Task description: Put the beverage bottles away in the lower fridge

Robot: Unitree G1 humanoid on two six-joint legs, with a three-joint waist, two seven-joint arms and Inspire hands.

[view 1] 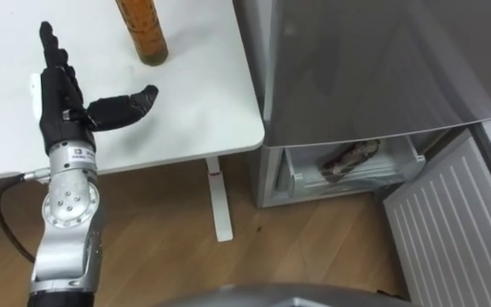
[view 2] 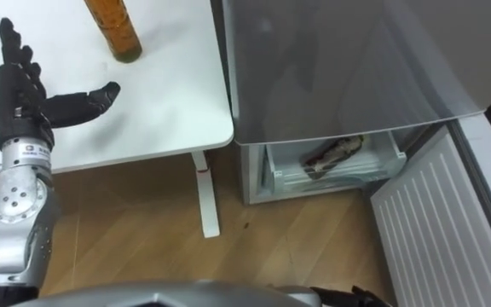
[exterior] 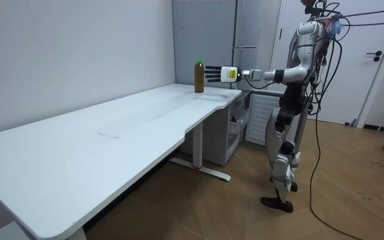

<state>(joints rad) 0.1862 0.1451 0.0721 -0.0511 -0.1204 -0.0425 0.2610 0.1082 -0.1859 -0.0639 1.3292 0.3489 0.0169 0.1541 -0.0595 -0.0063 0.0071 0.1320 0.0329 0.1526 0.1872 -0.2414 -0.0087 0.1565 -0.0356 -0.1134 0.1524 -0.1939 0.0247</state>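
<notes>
Robot hand [view 1: 62,95] splayed, seemingly clear of bottle [view 1: 143,30].

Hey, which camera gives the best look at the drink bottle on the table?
The room view: the bottle shows whole there, standing upright with its green cap near the far corner of the white table. The left eye view and right eye view catch just its lower part, cut off by the top edge.
</notes>
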